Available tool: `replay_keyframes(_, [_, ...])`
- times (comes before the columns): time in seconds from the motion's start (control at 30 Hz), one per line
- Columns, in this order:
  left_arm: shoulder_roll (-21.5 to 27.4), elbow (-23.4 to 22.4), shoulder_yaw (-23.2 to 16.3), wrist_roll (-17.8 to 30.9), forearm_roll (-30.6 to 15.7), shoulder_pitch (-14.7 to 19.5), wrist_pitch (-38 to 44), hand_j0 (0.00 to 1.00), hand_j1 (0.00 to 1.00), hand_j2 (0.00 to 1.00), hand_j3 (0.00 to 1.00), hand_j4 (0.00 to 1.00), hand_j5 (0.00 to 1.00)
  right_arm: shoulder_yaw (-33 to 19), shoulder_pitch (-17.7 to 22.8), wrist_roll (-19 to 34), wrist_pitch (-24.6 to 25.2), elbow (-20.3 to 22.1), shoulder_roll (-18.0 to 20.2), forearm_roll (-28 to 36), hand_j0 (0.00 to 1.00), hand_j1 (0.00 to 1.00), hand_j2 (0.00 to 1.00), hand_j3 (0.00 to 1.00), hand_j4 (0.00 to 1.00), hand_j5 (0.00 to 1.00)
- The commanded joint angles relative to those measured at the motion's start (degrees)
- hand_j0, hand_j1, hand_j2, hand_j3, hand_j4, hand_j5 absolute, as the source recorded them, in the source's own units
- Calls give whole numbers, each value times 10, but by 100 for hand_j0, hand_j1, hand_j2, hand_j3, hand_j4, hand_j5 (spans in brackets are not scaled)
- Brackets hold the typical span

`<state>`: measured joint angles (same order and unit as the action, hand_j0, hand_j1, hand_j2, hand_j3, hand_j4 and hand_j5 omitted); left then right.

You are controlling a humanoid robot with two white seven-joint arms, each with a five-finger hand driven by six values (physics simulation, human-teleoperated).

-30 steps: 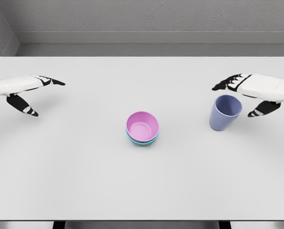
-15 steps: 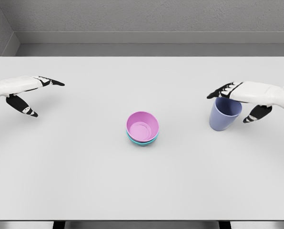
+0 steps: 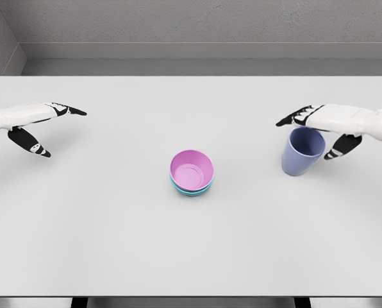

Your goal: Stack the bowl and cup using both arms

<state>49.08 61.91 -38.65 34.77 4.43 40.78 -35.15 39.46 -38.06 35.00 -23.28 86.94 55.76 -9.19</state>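
Right hand poised over the cup, left hand idle at the table's edge.

The right hand (image 3: 319, 125) reaches in palm down, its fingers (image 3: 292, 118) spread above the rim of the upright blue cup (image 3: 301, 151) and its thumb hanging beside the cup wall, grasping nothing. The left hand (image 3: 34, 122) hovers far left, fingers extended and relaxed, thumb drooping. The pink bowl (image 3: 191, 169) sits nested in a teal bowl (image 3: 191, 190) mid-table (image 3: 114, 244), well apart from the cup.
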Motion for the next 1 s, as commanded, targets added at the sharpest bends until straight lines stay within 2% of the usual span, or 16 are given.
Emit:
replay_keyframes(0.0, [0,0,1,-1,-4,0,1,100,100,100,100,100,100,11,-1,0,3,-5,-6,1,100,100,100,100,100,100])
replay_keyframes(0.33, [0,0,1,0,-4,0,1,100,100,100,100,100,100,19,-4,0,2,-13,-8,1,100,100,100,100,100,100])
replay_keyframes(0.5, [0,0,0,-1,-4,0,1,100,100,100,100,100,100,21,-4,0,-1,-12,-9,1,93,93,93,93,93,93])
replay_keyframes(0.6, [0,0,1,0,-4,0,1,100,100,100,100,100,100,22,-4,0,-1,-13,-16,1,93,93,93,93,93,93])
replay_keyframes(0.87, [0,0,0,0,-4,0,1,100,100,100,100,100,100,22,-4,0,-1,-12,-15,1,85,85,85,85,85,85])
replay_keyframes(0.9, [0,0,1,-1,-4,0,1,100,100,100,100,100,100,22,-4,0,-2,-12,-15,1,79,79,79,79,79,79])
replay_keyframes(0.97, [0,0,0,0,-4,0,1,100,100,100,100,100,100,22,-4,0,-2,-10,-15,1,78,78,78,78,78,78])
